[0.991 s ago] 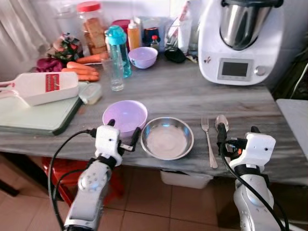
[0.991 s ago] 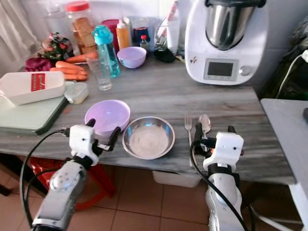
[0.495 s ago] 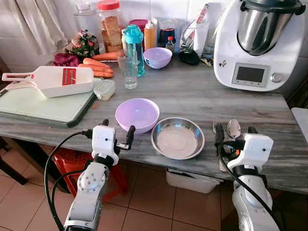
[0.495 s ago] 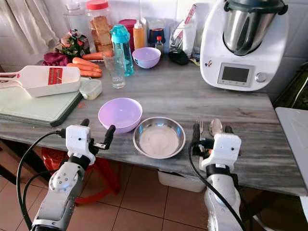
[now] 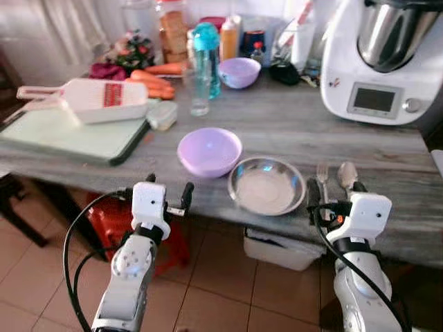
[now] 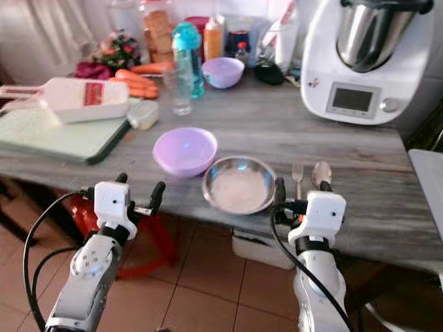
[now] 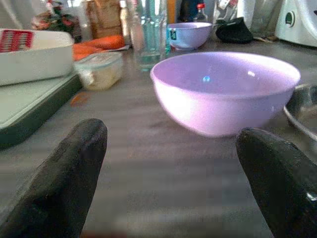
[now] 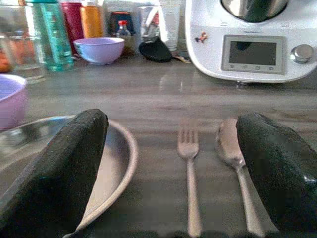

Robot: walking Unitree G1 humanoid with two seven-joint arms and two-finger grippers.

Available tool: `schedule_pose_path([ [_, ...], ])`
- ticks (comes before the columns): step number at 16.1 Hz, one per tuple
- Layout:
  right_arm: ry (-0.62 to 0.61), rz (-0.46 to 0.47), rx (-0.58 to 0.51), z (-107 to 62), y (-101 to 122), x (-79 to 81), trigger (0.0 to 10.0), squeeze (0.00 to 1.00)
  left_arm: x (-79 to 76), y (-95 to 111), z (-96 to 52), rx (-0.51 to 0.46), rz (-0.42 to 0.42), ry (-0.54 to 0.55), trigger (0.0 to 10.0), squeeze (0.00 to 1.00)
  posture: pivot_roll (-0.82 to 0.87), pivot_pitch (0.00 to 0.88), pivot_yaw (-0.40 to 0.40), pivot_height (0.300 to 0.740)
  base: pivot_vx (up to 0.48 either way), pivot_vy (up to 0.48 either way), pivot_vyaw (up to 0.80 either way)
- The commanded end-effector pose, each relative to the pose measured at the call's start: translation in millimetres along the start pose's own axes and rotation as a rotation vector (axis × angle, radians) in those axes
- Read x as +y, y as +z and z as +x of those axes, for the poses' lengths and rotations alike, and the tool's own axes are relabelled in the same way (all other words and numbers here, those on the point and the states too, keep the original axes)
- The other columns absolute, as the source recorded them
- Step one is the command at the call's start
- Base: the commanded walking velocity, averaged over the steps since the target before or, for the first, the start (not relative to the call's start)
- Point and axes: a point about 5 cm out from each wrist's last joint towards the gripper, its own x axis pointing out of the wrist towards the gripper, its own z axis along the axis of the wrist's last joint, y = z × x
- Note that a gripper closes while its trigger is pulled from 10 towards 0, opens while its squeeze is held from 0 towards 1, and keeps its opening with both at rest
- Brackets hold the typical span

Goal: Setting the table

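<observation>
A lilac bowl (image 5: 210,151) and a shallow steel dish (image 5: 267,185) sit side by side near the front edge of the grey wooden table (image 5: 291,131). Right of the dish lie a fork (image 5: 322,176) and a spoon (image 5: 347,173), parallel to each other. My left gripper (image 5: 168,188) is open and empty just before the table edge, facing the lilac bowl (image 7: 225,89). My right gripper (image 5: 336,192) is open and empty at the edge, with the fork (image 8: 189,163) and spoon (image 8: 233,153) straight ahead between its fingers and the dish (image 8: 114,163) beside one finger.
A green cutting board (image 5: 62,135) with a white slicer (image 5: 104,100) lies at the left. A glass (image 5: 200,90), teal bottle (image 5: 206,55), second lilac bowl (image 5: 239,71), carrots and jars stand at the back. A white kitchen machine (image 5: 387,62) fills the back right. A red stool (image 5: 118,221) stands underneath.
The whole picture has shifted: the things on the table sit a little further right in view. Both grippers now sit at or just short of the front edge, still open. Nothing on the table moved.
</observation>
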Motion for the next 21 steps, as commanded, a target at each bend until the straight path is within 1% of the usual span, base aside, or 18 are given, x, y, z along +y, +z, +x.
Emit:
schedule_pose_path([
  [1, 0.005, 0.011, 0.010, 0.2, -1.5, 1.7, 10.0, 0.00, 1.2, 0.8, -1.0, 0.006, 0.017, -0.003, 10.0, 0.00, 0.08, 0.000, 0.034, 0.740, -0.277, 0.000, 0.00],
  [8, -0.009, 0.023, 0.018, -2.2, -3.5, 2.6, 10.0, 0.00, -0.9, 1.6, 2.0, 0.010, 0.023, -0.028, 10.0, 0.00, 0.07, 0.000, 0.051, 0.740, -0.287, 0.000, 0.00],
  [16, -0.011, 0.029, 0.021, -0.9, -4.5, 4.3, 10.0, 0.00, -3.7, 1.3, 3.3, 0.011, 0.024, -0.053, 10.0, 0.00, 0.07, 0.000, 0.050, 0.740, -0.285, 0.000, 0.00],
  [18, -0.011, 0.026, 0.015, -0.9, -2.7, 3.6, 10.0, 0.00, -6.2, 2.3, 3.3, -0.006, 0.026, -0.077, 10.0, 0.00, 0.07, 0.000, 0.050, 0.740, 0.000, 0.000, 0.00],
  [19, -0.022, 0.035, 0.014, -2.4, -2.6, 2.7, 10.0, 0.00, -7.5, 2.0, 2.4, -0.014, 0.009, -0.087, 10.0, 0.00, 0.07, 0.000, 0.053, 0.740, 0.000, 0.000, 0.00],
  [20, -0.031, 0.049, 0.018, -3.5, -3.5, 2.2, 10.0, 0.00, -9.6, 1.5, 1.6, -0.013, 0.030, -0.098, 10.0, 0.00, 0.07, 0.000, 0.054, 0.740, 0.000, 0.000, 0.00],
  [21, -0.037, 0.048, 0.020, -3.9, -3.6, 2.1, 10.0, 0.00, -11.3, 1.5, 2.5, -0.014, 0.027, -0.111, 10.0, 0.00, 0.07, 0.000, 0.056, 0.740, 0.000, 0.000, 0.00],
])
